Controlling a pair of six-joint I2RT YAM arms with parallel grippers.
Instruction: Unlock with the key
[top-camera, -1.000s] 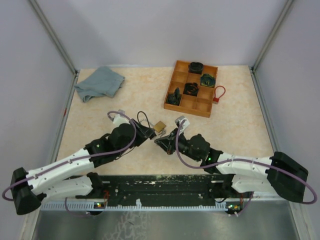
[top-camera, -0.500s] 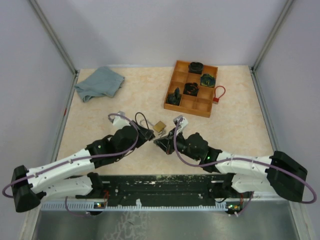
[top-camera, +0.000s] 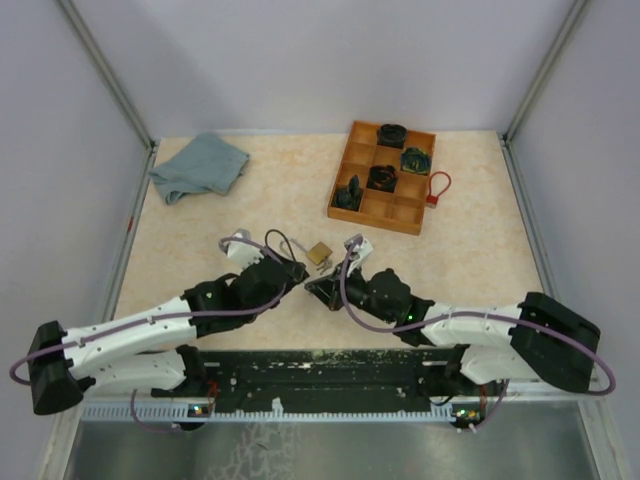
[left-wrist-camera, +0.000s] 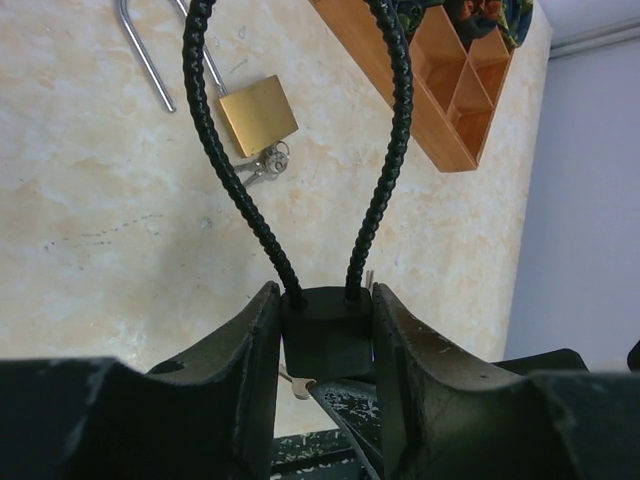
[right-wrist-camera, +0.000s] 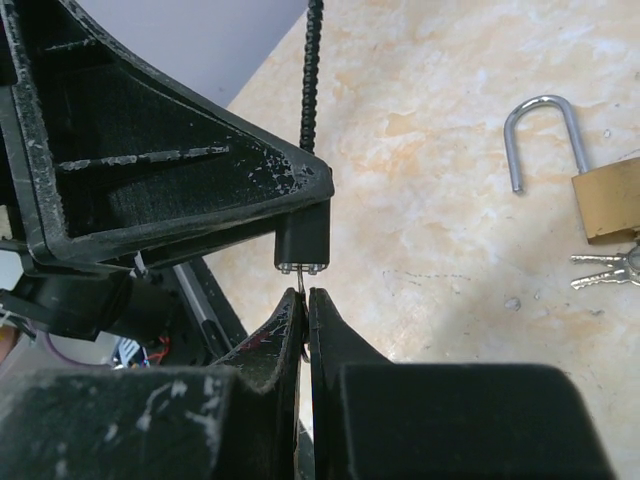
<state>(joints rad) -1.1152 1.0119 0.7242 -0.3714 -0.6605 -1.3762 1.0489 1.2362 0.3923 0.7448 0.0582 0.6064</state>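
Left gripper clamped the black cable lock by its body, above the table near its front edge. Right gripper, pinched closed on the small key, held its tip against the lock's end face.

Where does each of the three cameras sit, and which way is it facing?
Top external: above, behind the bases, looking down on the table; both arms show.
Left wrist: looks along the left gripper, clamping a cable lock.
Right wrist: looks past the right gripper, pinching a key.
Shared: both wrist views show the brass padlock.
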